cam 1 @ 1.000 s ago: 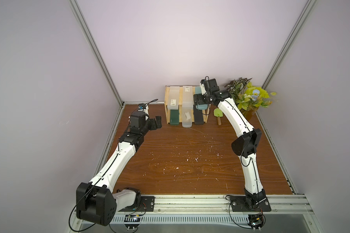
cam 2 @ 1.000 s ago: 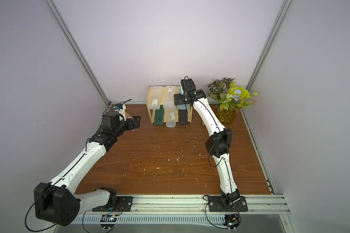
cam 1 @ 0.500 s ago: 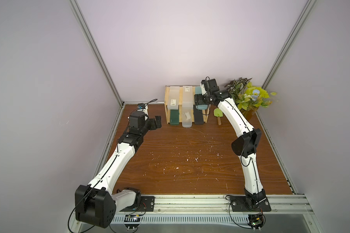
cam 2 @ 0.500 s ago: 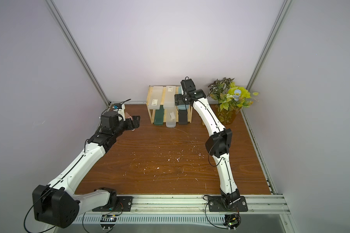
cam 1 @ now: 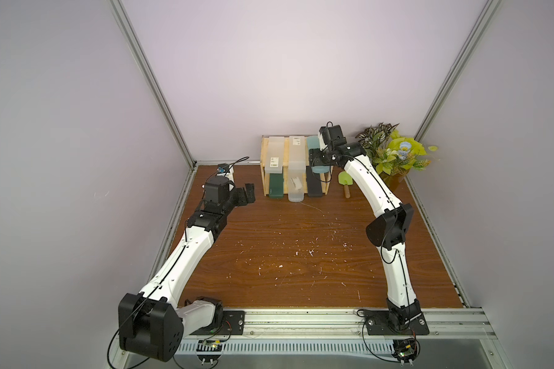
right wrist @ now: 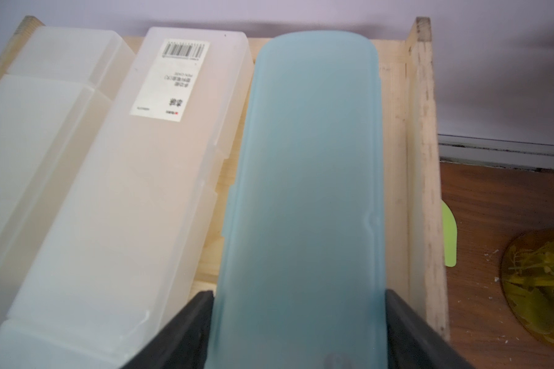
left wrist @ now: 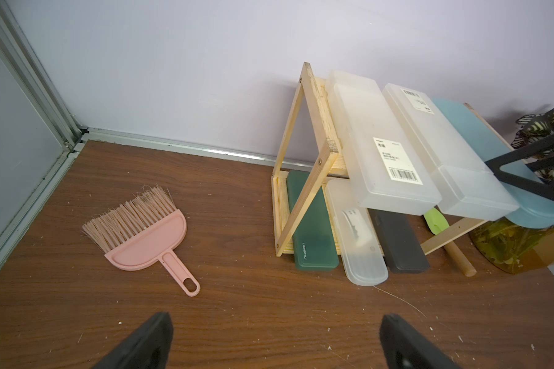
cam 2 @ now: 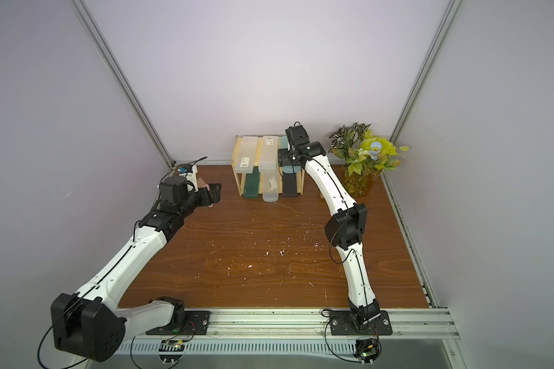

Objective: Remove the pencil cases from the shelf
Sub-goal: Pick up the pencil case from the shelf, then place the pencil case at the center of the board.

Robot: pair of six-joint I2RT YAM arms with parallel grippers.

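Note:
The wooden shelf (cam 1: 264, 166) stands at the back of the table in both top views. Its upper board carries two frosted pencil cases (cam 1: 276, 155) (cam 1: 296, 153) and a teal case (right wrist: 307, 175). Below lie a dark green case (cam 1: 276, 189), a clear one (cam 1: 295, 190) and a black one (cam 1: 314, 187). My right gripper (right wrist: 298, 319) sits over the near end of the teal case (cam 1: 313, 142); its fingers (right wrist: 189, 326) press against both long sides. My left gripper (left wrist: 275, 338) hangs open and empty above the table, left of the shelf (left wrist: 304, 179).
A pink brush (left wrist: 141, 233) lies on the table left of the shelf. A green trowel (cam 1: 345, 180) and a potted plant (cam 1: 394, 156) stand to the shelf's right. Walls close in the back and both sides. White crumbs dot the tabletop (cam 1: 301, 252).
My right gripper's jaws have closed in onto the sides of the teal case. The left arm has hardly moved.

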